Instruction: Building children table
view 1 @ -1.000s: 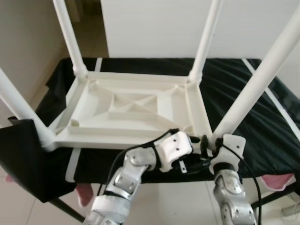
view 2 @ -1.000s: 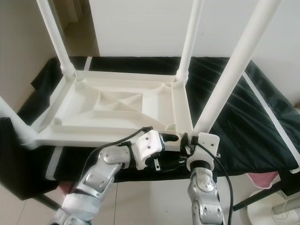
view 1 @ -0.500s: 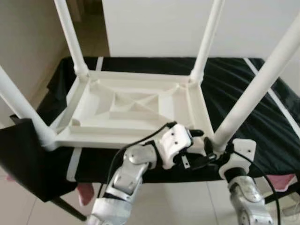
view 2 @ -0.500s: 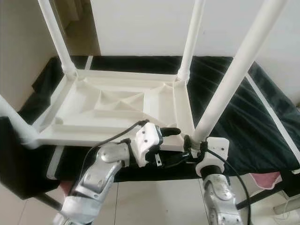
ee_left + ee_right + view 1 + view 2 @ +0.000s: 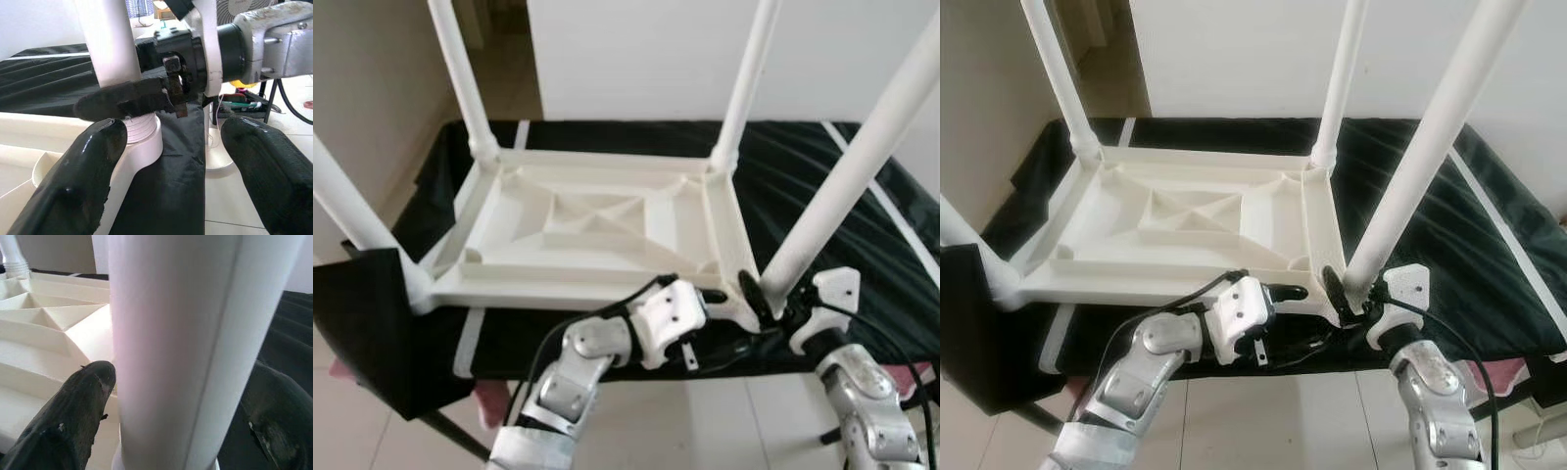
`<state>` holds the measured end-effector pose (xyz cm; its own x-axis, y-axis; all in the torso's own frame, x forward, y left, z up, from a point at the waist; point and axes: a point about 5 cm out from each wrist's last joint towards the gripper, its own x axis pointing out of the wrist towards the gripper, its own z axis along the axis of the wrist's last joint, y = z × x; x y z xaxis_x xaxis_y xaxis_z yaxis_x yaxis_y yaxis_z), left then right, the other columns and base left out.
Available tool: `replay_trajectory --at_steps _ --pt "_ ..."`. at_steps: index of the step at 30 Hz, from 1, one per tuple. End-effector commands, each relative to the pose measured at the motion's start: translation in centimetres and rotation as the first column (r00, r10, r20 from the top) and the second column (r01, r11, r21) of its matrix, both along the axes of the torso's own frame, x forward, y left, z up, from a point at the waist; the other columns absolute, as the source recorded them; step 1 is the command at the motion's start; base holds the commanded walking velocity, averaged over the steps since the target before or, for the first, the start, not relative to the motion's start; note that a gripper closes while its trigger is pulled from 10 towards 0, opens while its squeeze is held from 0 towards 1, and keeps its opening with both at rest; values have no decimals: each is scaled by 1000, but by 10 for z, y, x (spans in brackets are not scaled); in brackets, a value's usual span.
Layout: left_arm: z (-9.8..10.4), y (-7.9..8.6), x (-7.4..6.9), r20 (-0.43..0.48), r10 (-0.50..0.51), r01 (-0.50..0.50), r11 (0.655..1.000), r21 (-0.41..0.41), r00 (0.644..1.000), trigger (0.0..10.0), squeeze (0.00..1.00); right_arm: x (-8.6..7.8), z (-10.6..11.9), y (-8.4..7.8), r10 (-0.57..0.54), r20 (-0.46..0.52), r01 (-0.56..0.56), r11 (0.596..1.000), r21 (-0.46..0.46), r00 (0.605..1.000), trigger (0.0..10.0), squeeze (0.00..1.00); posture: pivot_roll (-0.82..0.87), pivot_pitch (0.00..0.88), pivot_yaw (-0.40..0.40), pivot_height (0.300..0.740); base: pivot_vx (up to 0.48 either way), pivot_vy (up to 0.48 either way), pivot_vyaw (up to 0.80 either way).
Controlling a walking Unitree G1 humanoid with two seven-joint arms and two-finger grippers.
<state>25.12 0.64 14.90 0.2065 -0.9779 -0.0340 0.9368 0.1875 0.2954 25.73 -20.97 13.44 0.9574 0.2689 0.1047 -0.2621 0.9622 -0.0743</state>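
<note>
A white plastic children's table point(image 5: 597, 220) lies upside down on a black cloth, its four legs pointing up. My right gripper point(image 5: 769, 294) is at the foot of the near right leg point(image 5: 842, 186), open around it with one finger on each side. In the right wrist view that leg point(image 5: 176, 333) stands between the two black fingers point(image 5: 73, 416). My left gripper point(image 5: 717, 318) is open at the same corner, just left of the leg. In the left wrist view one of its fingers point(image 5: 93, 166) touches the leg's socket point(image 5: 142, 132).
The black cloth point(image 5: 822, 157) covers a low stand that ends just before my arms. The other three legs rise at the far left point(image 5: 460, 78), far right point(image 5: 744, 78) and near left point(image 5: 352, 215). A white wall is behind. A fan point(image 5: 234, 10) stands on the floor to my right.
My right wrist has swung out to the right while its fingers stayed at the foot of the leg. The left gripper has drawn back from the corner.
</note>
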Motion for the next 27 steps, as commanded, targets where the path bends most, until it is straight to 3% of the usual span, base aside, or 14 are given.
replay_trajectory --at_steps 1,2,3,4,7,8,13,18,19,20,21,27 --pt "2 1 3 27 77 -77 997 -11 997 10000 0 4 0 -3 30 -2 -30 999 -12 1000 10000 0 -61 15 -22 740 0 0 0" --pt "2 2 3 23 81 -81 997 -7 996 10000 0 9 1 -4 58 -3 -58 998 -34 998 6980 0 -52 9 -27 740 0 0 0" --pt "1 2 4 20 84 -84 996 -4 996 10000 0 13 2 -5 79 -4 -79 996 -49 997 6980 0 -52 9 -27 740 0 0 0" --pt "1 2 4 18 85 -85 996 -2 996 10000 0 15 2 -6 91 -4 -91 994 -57 996 1647 0 -52 9 -27 740 0 0 0" --pt "1 2 4 14 88 -88 996 2 996 10000 0 16 1 -7 97 -8 -97 994 -56 995 1647 0 -46 5 -32 740 0 0 0" --pt "1 3 6 13 95 -95 995 2 995 10000 0 17 0 -7 112 -16 -113 992 -58 994 0 0 -44 1 -34 740 0 0 0" --pt "0 2 14 5 157 -157 988 4 988 10000 0 17 -7 -10 139 -41 -141 988 -60 990 0 0 -50 0 -36 740 0 0 0" --pt "3 -2 16 14 152 -152 988 -3 988 10000 0 15 -12 -11 128 -59 -131 990 -50 990 0 0 -64 0 -29 740 0 0 0" --pt "4 -2 17 19 151 -151 988 -2 988 10000 0 14 -13 -12 121 -65 -124 991 -44 990 4235 0 -69 0 -26 740 0 0 0" --pt "4 -2 17 22 151 -151 988 -2 988 10000 0 14 -14 -12 116 -69 -119 992 -39 991 4235 0 -69 0 -26 740 0 0 0" --pt "6 -2 19 24 158 -158 987 -14 987 10000 0 13 -16 -12 109 -77 -111 994 -19 991 10000 0 -72 0 -24 740 0 0 0" --pt "10 0 23 30 195 -194 981 -27 980 10000 0 12 -21 -8 87 -100 -85 996 29 991 10000 0 -75 3 -26 740 0 0 0"
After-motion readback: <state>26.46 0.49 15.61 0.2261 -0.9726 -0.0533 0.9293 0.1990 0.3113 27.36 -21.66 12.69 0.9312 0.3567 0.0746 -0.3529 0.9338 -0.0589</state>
